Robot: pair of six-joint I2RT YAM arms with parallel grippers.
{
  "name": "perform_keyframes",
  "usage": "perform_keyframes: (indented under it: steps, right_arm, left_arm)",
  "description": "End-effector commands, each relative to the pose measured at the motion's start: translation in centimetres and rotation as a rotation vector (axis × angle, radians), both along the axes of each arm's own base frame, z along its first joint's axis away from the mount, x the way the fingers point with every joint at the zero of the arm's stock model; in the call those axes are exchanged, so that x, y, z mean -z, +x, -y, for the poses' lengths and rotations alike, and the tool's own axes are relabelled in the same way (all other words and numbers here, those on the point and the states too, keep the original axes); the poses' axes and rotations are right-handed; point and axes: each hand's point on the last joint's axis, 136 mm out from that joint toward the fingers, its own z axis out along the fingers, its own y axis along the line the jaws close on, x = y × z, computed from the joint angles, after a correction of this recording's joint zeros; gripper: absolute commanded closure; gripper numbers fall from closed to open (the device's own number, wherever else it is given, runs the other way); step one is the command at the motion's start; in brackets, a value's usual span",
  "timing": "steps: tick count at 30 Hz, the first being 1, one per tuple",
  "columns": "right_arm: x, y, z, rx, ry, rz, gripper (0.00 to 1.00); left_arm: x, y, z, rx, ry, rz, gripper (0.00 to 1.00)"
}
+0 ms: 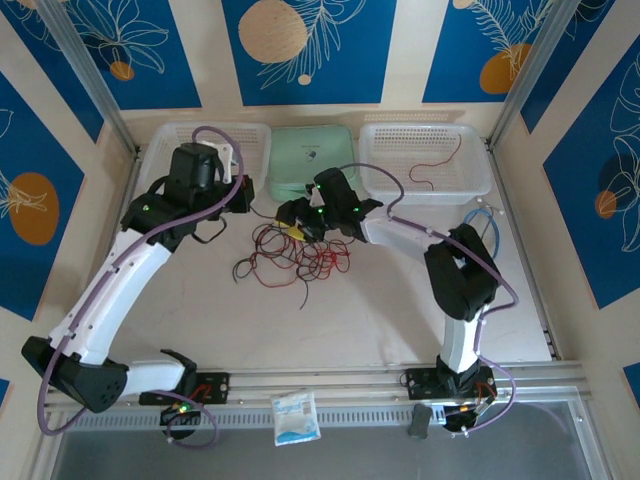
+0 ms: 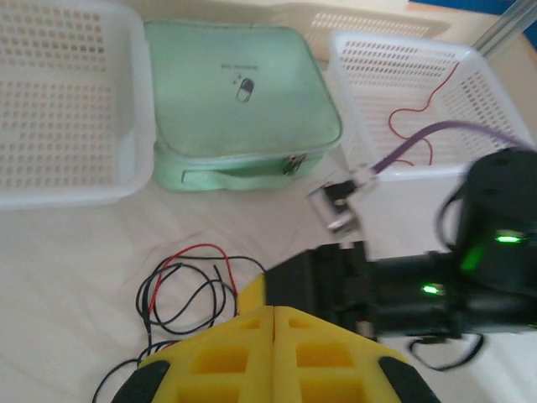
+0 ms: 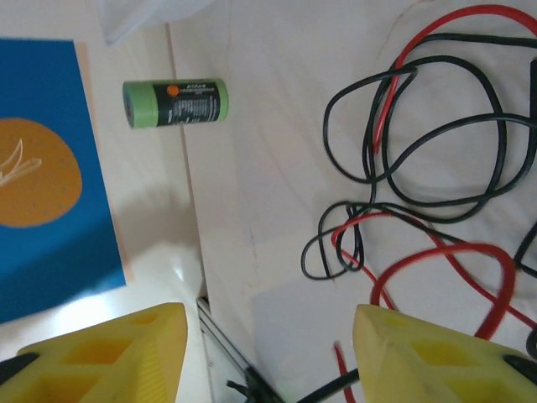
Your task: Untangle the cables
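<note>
Red and black thin wires [image 1: 297, 258] lie tangled mid-frame on the white counter [image 1: 400, 310], the right pincer [image 3: 268, 336] spread over them, probably to single out a strand, the left pincer [image 2: 273, 312] pressed together alongside.

Cables [image 1: 295, 258] lie before case [image 1: 312, 160]; left basket [image 1: 160, 135], right basket [image 1: 450, 189] flank it; stray cable [image 1: 438, 162] in latter.

I'm seeing the cables [image 1: 298, 259] lying in a loose tangle on the white table [image 1: 400, 310], thin red and black strands looping over each other. One separate red cable [image 2: 394, 124] is lying curled inside the right-hand basket [image 2: 403, 46].
</note>
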Motion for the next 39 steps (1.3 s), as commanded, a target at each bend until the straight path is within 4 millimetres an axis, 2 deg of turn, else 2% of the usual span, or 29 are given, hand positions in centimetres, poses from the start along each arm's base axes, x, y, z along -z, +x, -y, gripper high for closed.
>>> perform_keyframes:
  steps: [1, 5, 10, 13, 20, 28, 33, 39]
  right_arm:
    - [1.3, -0.2, -1.8, 0.030, 0.055, -0.122, 0.48]
    - [5.5, -1.9, -0.9, 0.060, -0.038, -0.188, 0.49]
    - [10.9, -3.6, 2.1, 0.102, -0.157, -0.234, 0.50]
    - [12.7, -4.2, 3.6, 0.112, -0.213, -0.228, 0.50]
    - [14.4, -4.5, 4.8, 0.101, -0.272, -0.214, 0.51]
    - [14.7, -4.4, 4.5, 0.082, -0.268, -0.222, 0.49]
    - [14.5, -4.3, 4.7, 0.083, -0.283, -0.216, 0.47]
    - [14.9, -4.7, 4.9, 0.077, -0.293, -0.224, 0.46]
  left_arm:
    - [-1.6, -0.8, 0.3, 0.039, 0.007, 0.031, 1.00]
    - [-3.2, -0.6, -0.1, 0.022, 0.019, 0.074, 1.00]
    - [-6.0, 0.1, -0.9, -0.007, 0.049, 0.148, 1.00]
    - [-8.0, 0.7, -1.6, -0.043, 0.088, 0.197, 1.00]
    - [-13.0, 2.0, -3.6, -0.141, 0.160, 0.316, 1.00]
    - [-19.7, 1.4, -6.1, -0.246, 0.184, 0.486, 1.00]
    - [-21.4, 1.1, -6.7, -0.272, 0.178, 0.541, 1.00]
    - [-24.1, 1.7, -7.5, -0.335, 0.199, 0.660, 1.00]
